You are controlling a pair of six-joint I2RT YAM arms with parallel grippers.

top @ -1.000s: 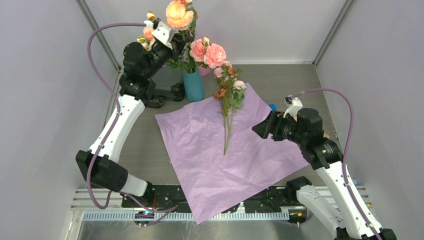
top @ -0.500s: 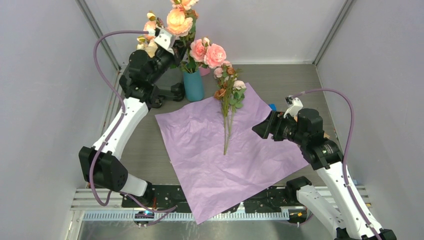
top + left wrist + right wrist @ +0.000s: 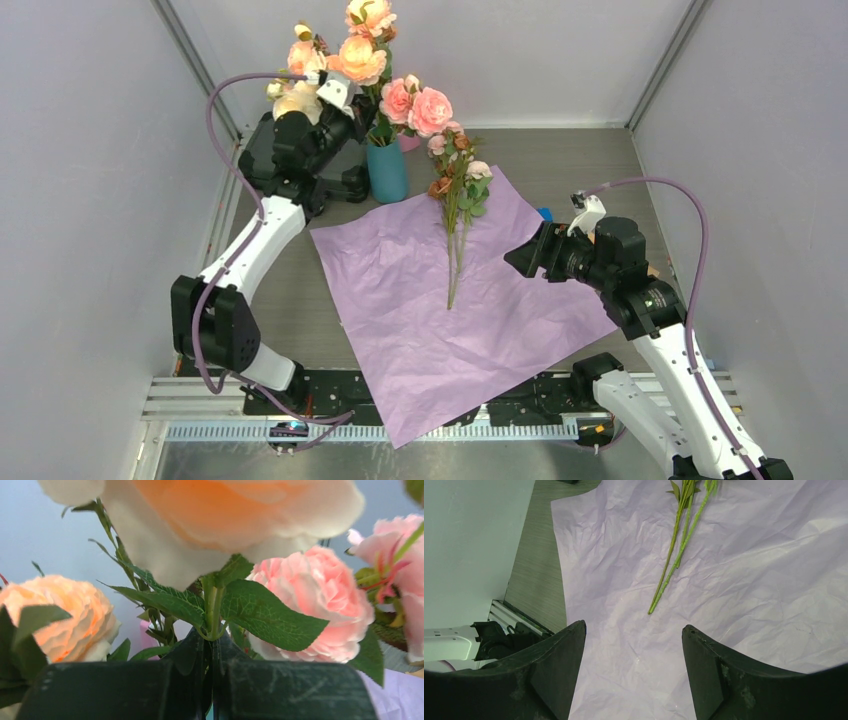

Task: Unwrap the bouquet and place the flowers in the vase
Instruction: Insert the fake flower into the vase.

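flowers (image 3: 458, 215) on paper (image 3: 420, 320), vase (image 3: 387, 172) behind

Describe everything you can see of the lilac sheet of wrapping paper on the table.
The wrapping paper is one large lilac sheet, roughly square, thin and crinkled all over. It lies unfolded and flat on the grey table, turned cornerwise, its near corner reaching past the table's front edge. The flowers lie on its far half, stems pointing toward the arms. The right gripper, jaws open, hangs over its right side without touching it.

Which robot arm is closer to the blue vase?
Left. The left gripper is close above the vase, pinching a rose stem; the right gripper hovers over the paper, farther off.
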